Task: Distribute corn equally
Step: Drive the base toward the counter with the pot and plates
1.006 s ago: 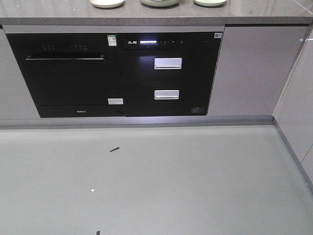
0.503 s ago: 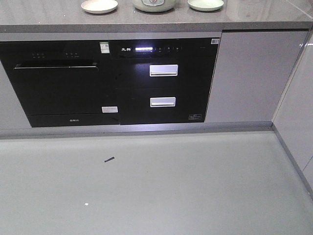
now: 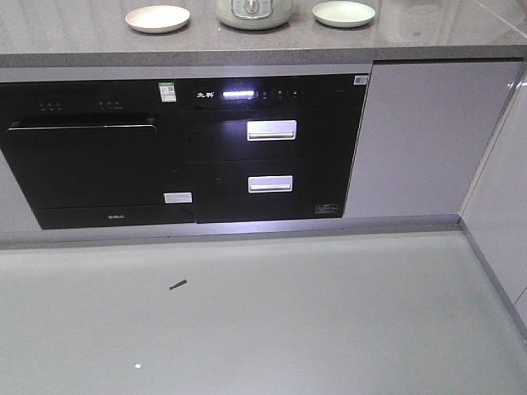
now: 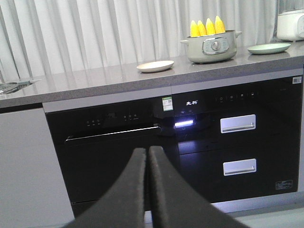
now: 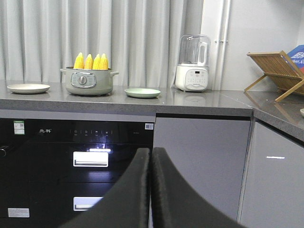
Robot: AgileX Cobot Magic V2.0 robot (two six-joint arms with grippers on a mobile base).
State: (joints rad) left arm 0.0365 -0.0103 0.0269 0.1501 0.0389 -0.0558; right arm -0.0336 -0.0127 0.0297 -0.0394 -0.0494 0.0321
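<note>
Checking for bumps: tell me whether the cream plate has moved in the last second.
No. The cream plate shows lower and further left, but so does the pot beside it; the camera shifted.

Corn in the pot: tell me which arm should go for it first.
Left, but only just: the pot holding the corn sits slightly left of centre in the front view. Both shut and empty, the left gripper and right gripper are away from the counter.

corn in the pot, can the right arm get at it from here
Probably not yet: the right gripper, shut, looks well short of the counter, with the corn upright in the pot beyond. Nothing blocks the way.
</note>
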